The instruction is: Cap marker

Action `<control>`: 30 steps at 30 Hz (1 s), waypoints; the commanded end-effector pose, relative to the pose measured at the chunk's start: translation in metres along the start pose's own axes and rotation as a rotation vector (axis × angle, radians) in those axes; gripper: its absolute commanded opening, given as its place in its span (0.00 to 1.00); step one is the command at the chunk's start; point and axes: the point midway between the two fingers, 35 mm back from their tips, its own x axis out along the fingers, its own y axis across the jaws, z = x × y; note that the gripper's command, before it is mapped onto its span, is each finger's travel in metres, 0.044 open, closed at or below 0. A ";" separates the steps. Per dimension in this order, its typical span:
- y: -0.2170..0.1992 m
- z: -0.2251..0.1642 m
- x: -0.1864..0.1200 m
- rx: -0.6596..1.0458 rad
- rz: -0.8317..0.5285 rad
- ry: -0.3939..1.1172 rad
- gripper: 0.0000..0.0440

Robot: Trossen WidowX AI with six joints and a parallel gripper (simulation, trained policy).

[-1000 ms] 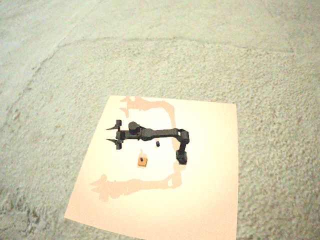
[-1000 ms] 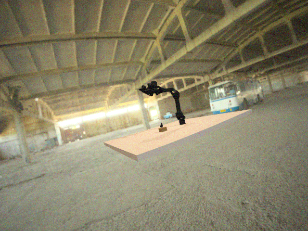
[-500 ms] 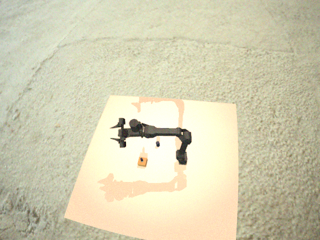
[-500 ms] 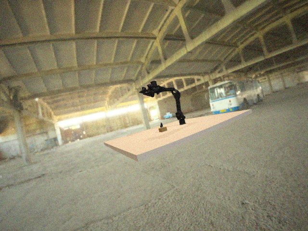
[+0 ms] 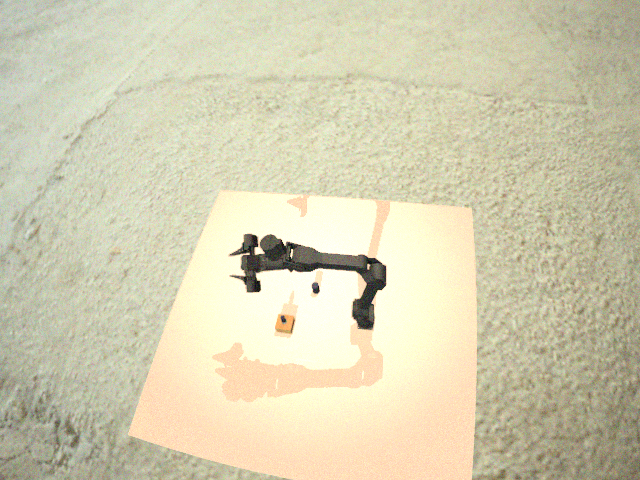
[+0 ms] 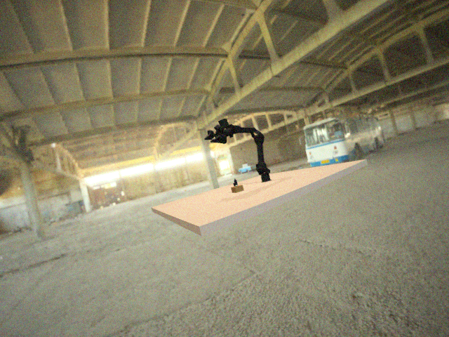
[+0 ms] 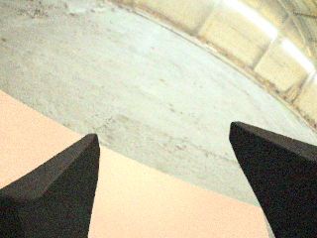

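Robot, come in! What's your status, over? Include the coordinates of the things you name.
Gripper (image 5: 233, 265) (image 6: 207, 138) (image 7: 166, 137) open, empty, raised above table. Cap (image 5: 315, 287) off marker (image 5: 283, 318) (image 6: 235, 182), standing on table. Nothing seen blocking the cap. Over.

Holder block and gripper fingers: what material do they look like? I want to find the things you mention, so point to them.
Holder block (image 5: 282, 330) (image 6: 237, 189): perhaps wood or painted plastic. It is plain orange from above, browner from the side, with no grain or gloss visible; too small to settle.

Gripper fingers: probably matte black plastic, perhaps coated metal. They have flat, dark faces and crisp edges, and show no bright glints.

Dark marker (image 5: 283, 318) (image 6: 235, 182) upright in orange block (image 5: 284, 325) (image 6: 237, 189); cap (image 5: 315, 287) apart.
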 end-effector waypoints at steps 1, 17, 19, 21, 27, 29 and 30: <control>-0.002 -0.003 -0.005 0.016 0.006 0.020 0.73; -0.002 -0.047 -0.019 0.075 0.042 0.204 0.74; -0.002 -0.052 -0.021 0.083 0.046 0.227 0.74; -0.002 -0.058 -0.023 0.091 0.050 0.251 0.74; -0.001 -0.075 -0.029 0.116 0.062 0.322 0.74; -0.001 -0.081 -0.031 0.125 0.066 0.347 0.74; -0.001 -0.084 -0.032 0.129 0.067 0.359 0.74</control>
